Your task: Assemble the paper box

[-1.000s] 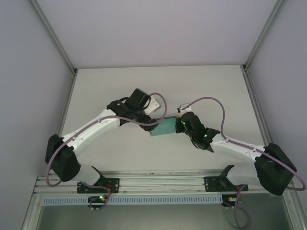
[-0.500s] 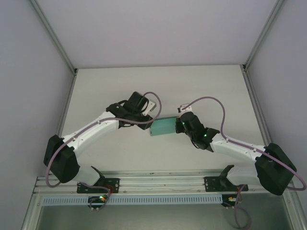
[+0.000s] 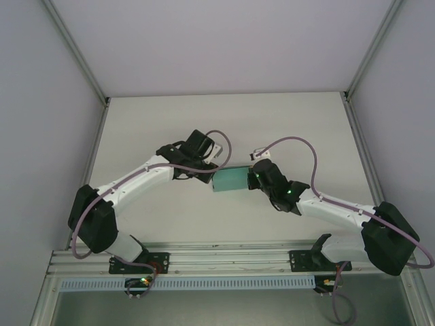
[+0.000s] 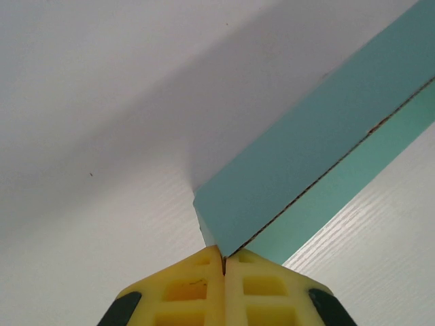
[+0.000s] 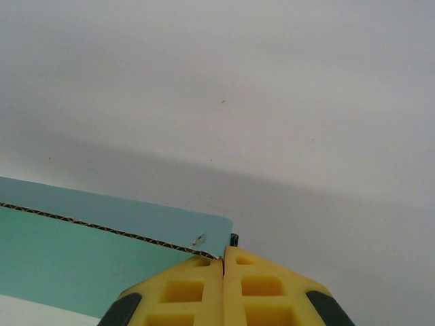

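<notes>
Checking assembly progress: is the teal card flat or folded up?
Folded: the teal-green thin card paper box shows one panel over another, a cut corrugated edge between them. Whether fully assembled, cannot tell.

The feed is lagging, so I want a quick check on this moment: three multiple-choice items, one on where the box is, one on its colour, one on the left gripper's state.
1. Where is the paper box?
A) between the left gripper and the right gripper, around the middle of the table
B) at the far left corner
C) on the rail by the arm bases

2. What colour is the paper box?
A) red
B) black
C) teal-green

3. How is the left gripper?
A) wide open above the box
B) shut on the box's corner
C) shut on a cable

Answers:
1 A: the top view shows the box spanning from one gripper to the other.
2 C: both wrist views show teal-green card.
3 B: its yellow pads meet with the card's corner between them.
</notes>
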